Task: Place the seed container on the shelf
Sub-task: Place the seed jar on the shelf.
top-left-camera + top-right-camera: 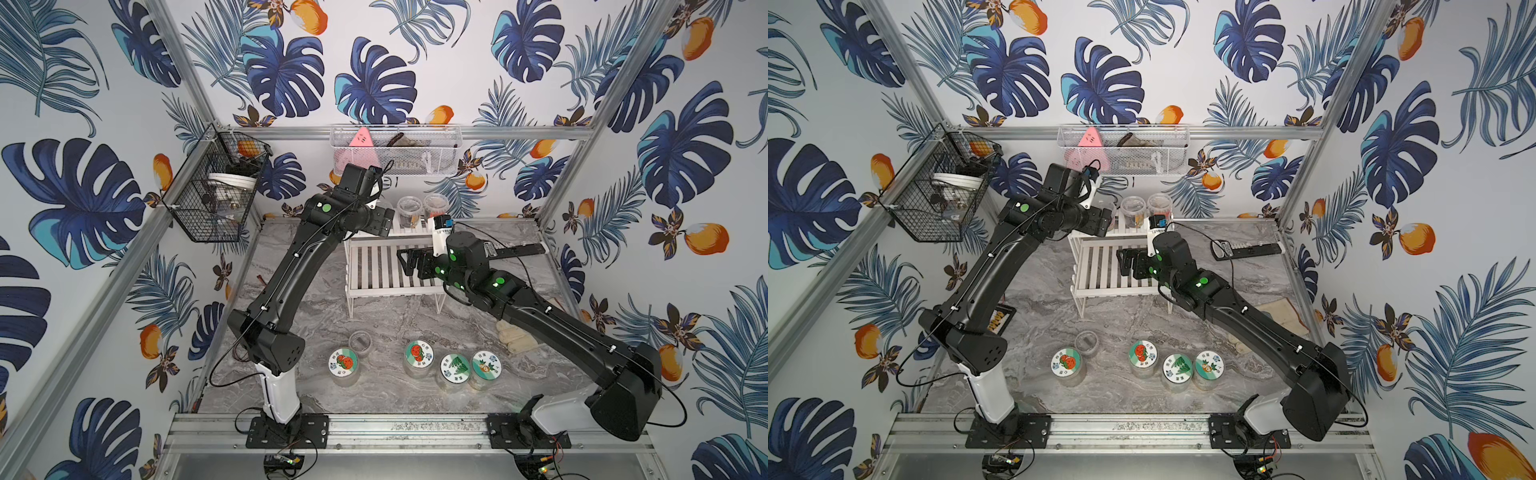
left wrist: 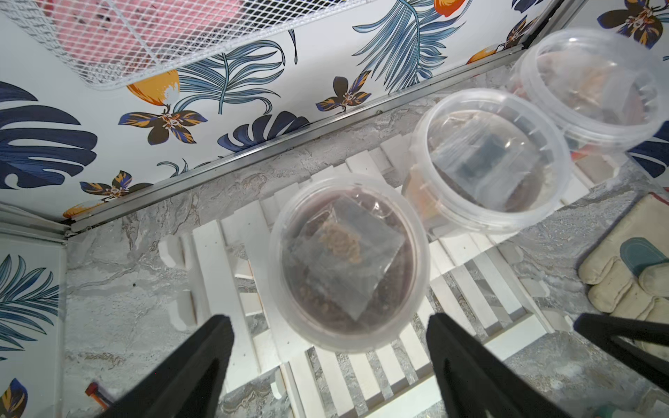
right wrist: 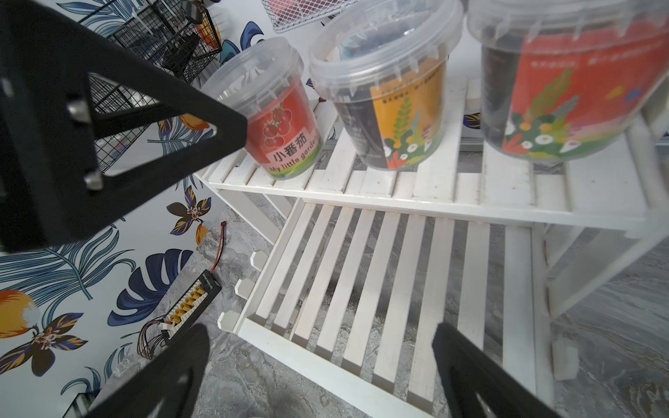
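clear lidded tub with a red tomato label: the seed container [image 2: 349,264] stands on the shelf [image 3: 362,188], upper tier. left gripper [image 2: 329,322] spread wide, gripping nothing; right gripper [image 3: 320,331] wide too, empty.

Three seed containers [image 3: 391,108] stand on the shelf [image 3: 434,212]

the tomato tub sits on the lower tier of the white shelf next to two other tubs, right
No, the tomato tub sits on the upper tier of the white shelf, not the lower; the right wrist view shows it. The orange-label tub and red-label tub do stand next to it.
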Robot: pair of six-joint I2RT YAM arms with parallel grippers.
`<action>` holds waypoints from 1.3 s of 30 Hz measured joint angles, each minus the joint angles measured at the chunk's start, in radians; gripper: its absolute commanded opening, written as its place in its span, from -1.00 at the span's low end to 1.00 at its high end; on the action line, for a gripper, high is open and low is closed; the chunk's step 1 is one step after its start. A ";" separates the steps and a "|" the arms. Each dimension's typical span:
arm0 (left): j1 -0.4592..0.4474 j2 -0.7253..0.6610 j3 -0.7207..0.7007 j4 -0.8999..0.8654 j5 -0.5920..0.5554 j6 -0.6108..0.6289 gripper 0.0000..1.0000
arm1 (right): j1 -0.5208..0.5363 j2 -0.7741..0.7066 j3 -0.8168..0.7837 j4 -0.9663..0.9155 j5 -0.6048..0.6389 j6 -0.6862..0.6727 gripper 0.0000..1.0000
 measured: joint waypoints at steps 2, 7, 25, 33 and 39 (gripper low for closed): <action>0.001 0.000 -0.007 0.006 0.006 0.000 0.72 | 0.000 0.000 0.000 -0.009 0.000 0.000 1.00; 0.002 0.000 -0.026 0.037 0.014 0.000 0.63 | -0.001 -0.001 0.000 -0.019 0.000 0.002 1.00; 0.002 -0.005 -0.058 0.100 0.035 0.042 0.54 | -0.010 -0.017 -0.004 -0.049 0.012 0.002 1.00; 0.002 -0.005 -0.062 0.114 0.049 0.075 0.53 | -0.011 -0.023 -0.009 -0.057 0.012 0.002 1.00; 0.002 0.002 -0.065 0.116 0.047 0.077 0.52 | -0.012 -0.025 -0.010 -0.069 0.013 0.001 1.00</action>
